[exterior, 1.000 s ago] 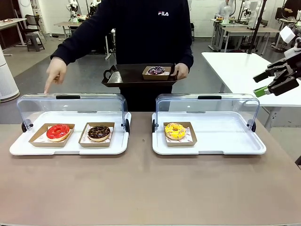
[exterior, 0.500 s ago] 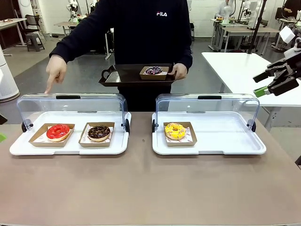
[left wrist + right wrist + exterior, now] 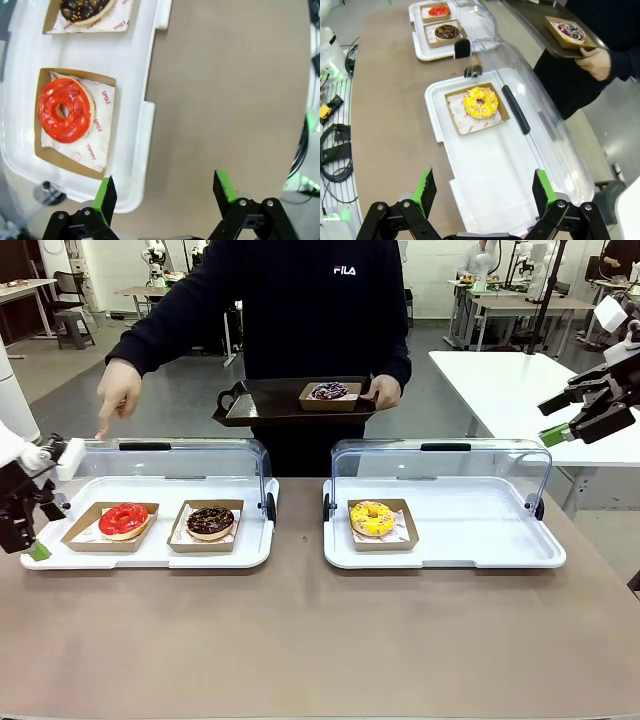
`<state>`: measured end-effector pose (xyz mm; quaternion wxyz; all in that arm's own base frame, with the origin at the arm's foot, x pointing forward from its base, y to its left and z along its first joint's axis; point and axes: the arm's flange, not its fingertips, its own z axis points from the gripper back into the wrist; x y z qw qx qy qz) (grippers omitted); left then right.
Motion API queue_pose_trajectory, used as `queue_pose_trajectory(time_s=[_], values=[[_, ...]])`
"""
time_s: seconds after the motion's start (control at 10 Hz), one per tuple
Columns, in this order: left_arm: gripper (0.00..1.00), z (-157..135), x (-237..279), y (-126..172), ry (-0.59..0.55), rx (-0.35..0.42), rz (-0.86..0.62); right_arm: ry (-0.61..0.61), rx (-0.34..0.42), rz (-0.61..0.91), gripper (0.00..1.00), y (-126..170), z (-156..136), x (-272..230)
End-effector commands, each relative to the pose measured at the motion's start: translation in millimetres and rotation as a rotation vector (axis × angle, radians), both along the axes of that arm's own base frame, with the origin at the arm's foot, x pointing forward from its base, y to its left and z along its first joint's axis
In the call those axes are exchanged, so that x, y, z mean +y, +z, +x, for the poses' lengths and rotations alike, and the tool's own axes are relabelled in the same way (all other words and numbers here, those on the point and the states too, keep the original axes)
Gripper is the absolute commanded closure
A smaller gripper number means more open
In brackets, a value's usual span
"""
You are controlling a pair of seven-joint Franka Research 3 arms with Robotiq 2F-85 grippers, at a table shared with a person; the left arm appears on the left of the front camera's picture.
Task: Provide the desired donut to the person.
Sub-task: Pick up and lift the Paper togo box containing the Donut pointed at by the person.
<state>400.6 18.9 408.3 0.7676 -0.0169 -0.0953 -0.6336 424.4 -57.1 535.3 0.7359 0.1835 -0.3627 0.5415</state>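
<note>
The person stands at the far side and points a hand [image 3: 118, 395] down over the left case, above the red-iced donut [image 3: 124, 520] [image 3: 64, 110] in its paper tray. Beside it sits a chocolate donut [image 3: 210, 522] [image 3: 85, 9]. A yellow sprinkled donut [image 3: 372, 518] [image 3: 480, 102] lies in the right case. My left gripper [image 3: 28, 540] [image 3: 166, 192] hangs open at the left case's outer end, just off the red donut, holding nothing. My right gripper [image 3: 552, 418] [image 3: 483, 192] hovers open and high, out past the right case.
The person's other hand [image 3: 595, 62] holds a black serving tray [image 3: 270, 405] carrying a purple-iced donut [image 3: 329, 391]. Both white cases [image 3: 150, 552] [image 3: 480, 540] have their clear lids [image 3: 160, 465] [image 3: 440, 465] tipped back. The brown tabletop [image 3: 320, 640] in front is bare. Cables lie at the table's side [image 3: 335, 150].
My left arm has come in from the left edge to the end of the left case. The person's black tray shifted slightly. The right gripper has stayed put.
</note>
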Motion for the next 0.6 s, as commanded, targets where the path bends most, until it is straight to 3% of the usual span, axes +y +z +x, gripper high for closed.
queue_pose_trajectory(time_s=[0.0, 0.2, 0.5], values=[[0.00, -15.7, 6.2, 9.0, 0.061, -0.001, -0.048, 0.006, 0.001, 0.011, 0.00, -0.9, 0.4, -0.3], [0.00, -15.7, 6.2, 9.0, 0.061, -0.001, -0.048, 0.006, 0.001, 0.011, 0.00, -0.9, 0.4, -0.3], [0.00, 29.5, 8.8, -17.7, -0.075, -0.029, -0.007, 0.006, 0.001, 0.011, 0.00, -0.9, 0.4, -0.3]])
